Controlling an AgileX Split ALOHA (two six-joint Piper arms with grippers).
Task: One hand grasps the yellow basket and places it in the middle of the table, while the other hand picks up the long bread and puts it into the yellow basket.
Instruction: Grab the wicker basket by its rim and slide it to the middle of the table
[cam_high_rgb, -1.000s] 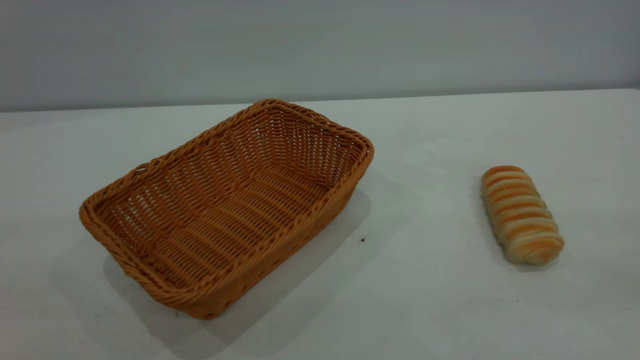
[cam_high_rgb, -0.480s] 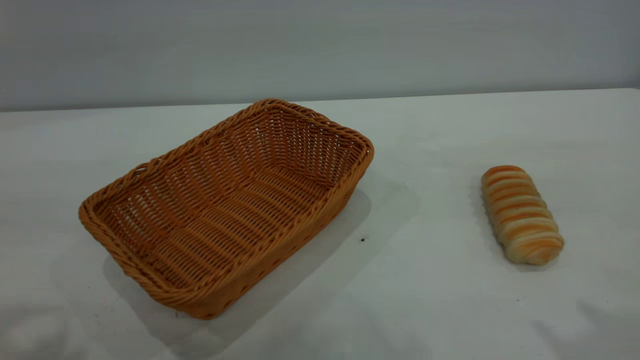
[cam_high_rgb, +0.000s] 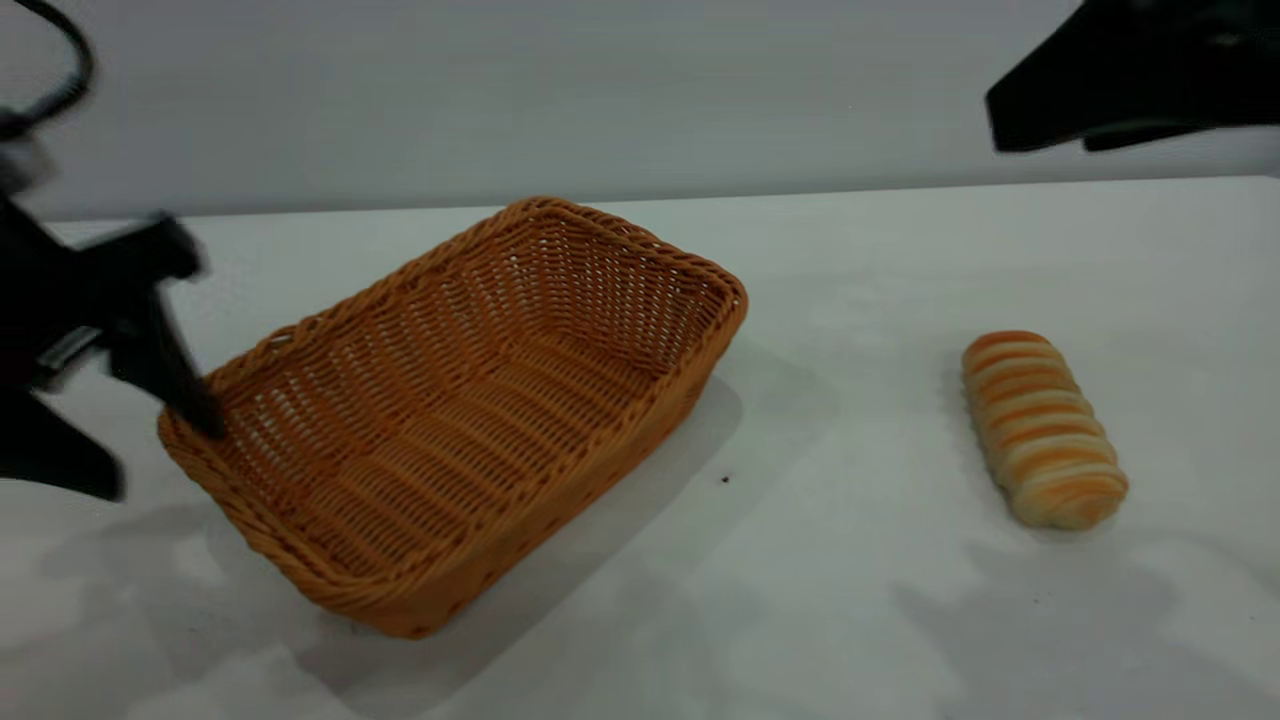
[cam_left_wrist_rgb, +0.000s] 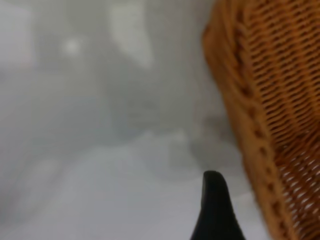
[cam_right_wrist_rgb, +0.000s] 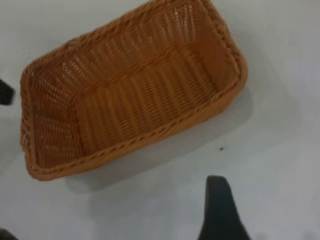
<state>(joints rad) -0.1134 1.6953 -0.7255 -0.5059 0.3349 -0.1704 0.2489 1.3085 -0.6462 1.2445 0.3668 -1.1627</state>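
The yellow basket (cam_high_rgb: 640, 310), orange-tan wicker, sits left of centre on the white table (cam_high_rgb: 860, 600). The long bread (cam_high_rgb: 1042, 428), striped gold and cream, lies on the table to the right, apart from the basket. My left gripper (cam_high_rgb: 150, 455) is open at the basket's left corner, with one finger (cam_high_rgb: 175, 385) against the rim and the other outside it. The left wrist view shows the basket rim (cam_left_wrist_rgb: 240, 110) beside one finger (cam_left_wrist_rgb: 214, 200). My right gripper (cam_high_rgb: 1040, 125) is open, high above the far right, well above the bread. The right wrist view shows the whole basket (cam_right_wrist_rgb: 150, 136) and one finger (cam_right_wrist_rgb: 220, 210); the bread is out of that view.
A grey wall runs behind the table's far edge (cam_high_rgb: 900, 188). A small dark speck (cam_high_rgb: 725, 480) lies on the table between basket and bread. Bare tabletop lies in front of and around the bread.
Both arms have come into the exterior view, where none showed before: the left at the basket's left corner, the right at the top right. Basket and bread have not moved.
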